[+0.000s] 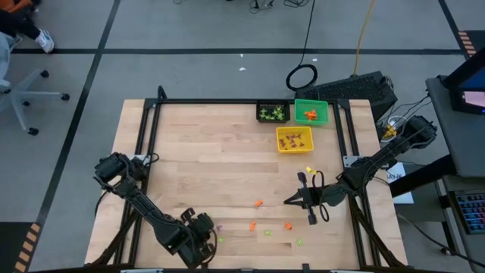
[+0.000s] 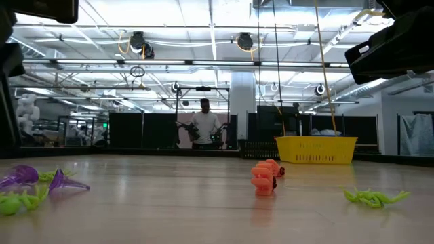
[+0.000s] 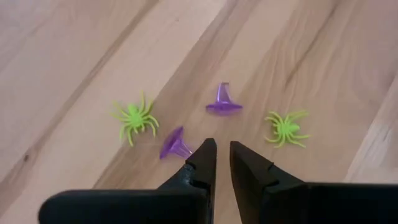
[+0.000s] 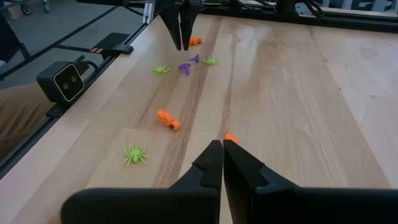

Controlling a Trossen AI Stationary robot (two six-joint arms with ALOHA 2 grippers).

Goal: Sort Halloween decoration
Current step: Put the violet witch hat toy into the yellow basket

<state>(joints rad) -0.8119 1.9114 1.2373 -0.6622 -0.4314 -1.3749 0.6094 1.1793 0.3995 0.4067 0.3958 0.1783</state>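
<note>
The left wrist view resolves two purple hats [image 3: 224, 101] and two green spiders [image 3: 135, 117] under the left gripper [image 3: 217, 155], jaws slightly parted and empty, at the bench's [image 1: 197, 152] six o'clock edge. The right gripper [image 4: 222, 149], jaws closed, hangs at four o'clock above an orange trinket [image 4: 231, 137]. No writing is readable.

Bright, even overhead light; ceiling strip lamps [image 2: 203, 30] glare white above table [image 2: 203, 203]. Soft short shadows under trinkets on table. Low view: purple hat [image 2: 64, 183] near lens soft, room behind table hazy. Left wrist view: fingers [image 3: 202, 165] slightly blurred.
</note>
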